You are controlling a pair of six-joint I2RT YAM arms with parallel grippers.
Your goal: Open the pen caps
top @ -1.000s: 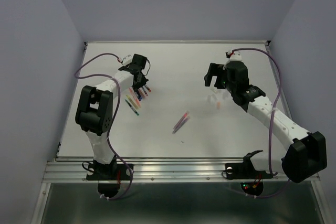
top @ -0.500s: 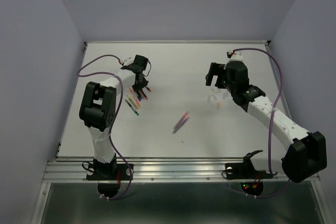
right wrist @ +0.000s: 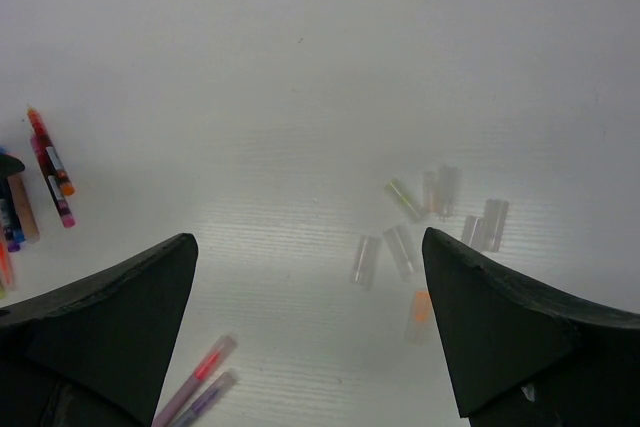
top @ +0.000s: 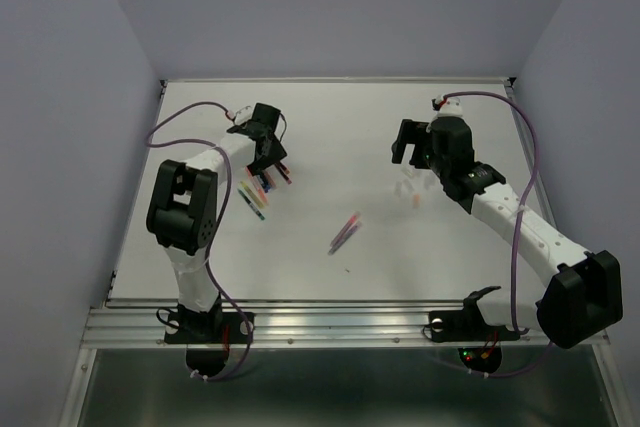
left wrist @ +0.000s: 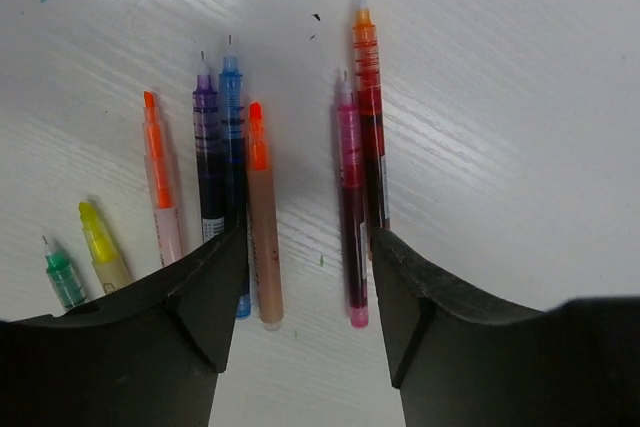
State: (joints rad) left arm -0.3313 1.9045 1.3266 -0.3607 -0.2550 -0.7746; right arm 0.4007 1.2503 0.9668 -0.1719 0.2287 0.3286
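White table [top: 330, 127] beneath your spread left end effector [left wrist: 308, 247] holds crowded pens [left wrist: 262, 207]; descending could scatter them. Your right end effector [right wrist: 310, 257], also spread, could knock the loose caps [right wrist: 403, 247].

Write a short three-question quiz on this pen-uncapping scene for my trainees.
1. True or false: the right tool grips a cap.
2. The loose caps look: A. mostly clear; B. black; C. all red.
3. How many pens lie alone in the middle?
Key: 1 false; 2 A; 3 two.
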